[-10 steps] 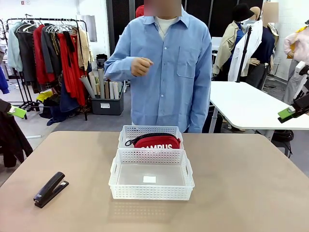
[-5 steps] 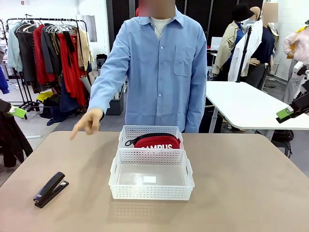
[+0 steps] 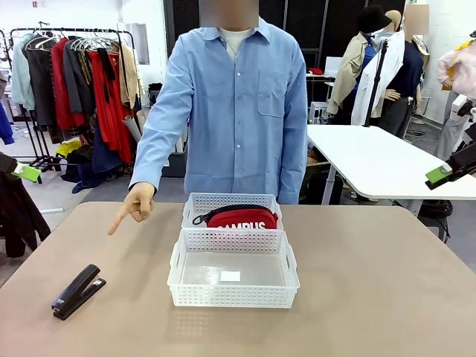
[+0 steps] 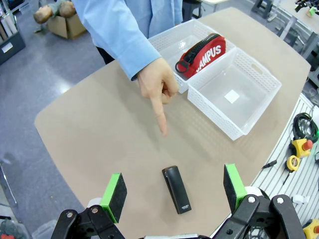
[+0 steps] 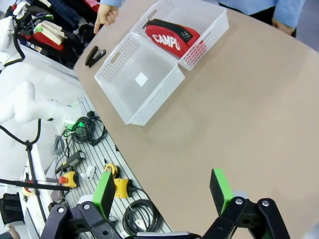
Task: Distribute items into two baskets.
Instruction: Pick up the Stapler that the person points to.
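A black stapler (image 3: 78, 291) lies on the table's near left, and the left wrist view shows the same stapler (image 4: 177, 193) below my left gripper (image 4: 174, 184), which hangs open high above it. A red "CAMPUS" pouch (image 3: 242, 218) rests in the far white basket (image 3: 232, 199). The near white basket (image 3: 233, 296) in front of it holds nothing. My right gripper (image 5: 162, 190) is open above the bare right side of the table, far from the near basket (image 5: 149, 107) and the pouch (image 5: 172, 37).
A person in a blue shirt stands at the far edge. One hand (image 3: 132, 206) points a finger down at the table's left side, between the baskets and the stapler. Cables and tools lie on a grey rack (image 5: 99, 149) beside the table.
The person's hand has come down from chest height to just above the table and now points toward the stapler's side. Both arms have stayed still.
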`<act>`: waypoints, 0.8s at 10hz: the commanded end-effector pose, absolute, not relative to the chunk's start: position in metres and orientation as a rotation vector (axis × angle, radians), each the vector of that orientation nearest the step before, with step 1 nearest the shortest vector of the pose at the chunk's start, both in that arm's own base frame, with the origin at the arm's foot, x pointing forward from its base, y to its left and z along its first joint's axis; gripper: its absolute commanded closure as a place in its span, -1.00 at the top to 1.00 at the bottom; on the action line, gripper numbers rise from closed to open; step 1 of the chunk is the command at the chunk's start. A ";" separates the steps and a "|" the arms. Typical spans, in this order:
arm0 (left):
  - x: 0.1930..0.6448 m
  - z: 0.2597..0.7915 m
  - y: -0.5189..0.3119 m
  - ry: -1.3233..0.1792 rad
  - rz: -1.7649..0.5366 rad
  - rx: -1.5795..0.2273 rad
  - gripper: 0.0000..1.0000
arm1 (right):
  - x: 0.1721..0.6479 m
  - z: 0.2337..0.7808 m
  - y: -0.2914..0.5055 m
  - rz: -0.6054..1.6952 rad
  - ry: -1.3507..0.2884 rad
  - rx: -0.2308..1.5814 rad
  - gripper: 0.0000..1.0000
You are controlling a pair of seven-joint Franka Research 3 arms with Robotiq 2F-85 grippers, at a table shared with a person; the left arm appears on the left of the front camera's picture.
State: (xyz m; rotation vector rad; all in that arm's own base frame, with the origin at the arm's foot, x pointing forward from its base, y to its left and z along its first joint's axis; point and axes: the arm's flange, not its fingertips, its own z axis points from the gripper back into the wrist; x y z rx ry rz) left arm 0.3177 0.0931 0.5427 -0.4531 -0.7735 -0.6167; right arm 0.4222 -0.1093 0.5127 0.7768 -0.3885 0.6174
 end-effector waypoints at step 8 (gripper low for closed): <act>0.318 0.542 0.094 -0.787 -0.625 -0.468 1.00 | 0.427 0.518 -0.109 0.626 -0.384 0.776 1.00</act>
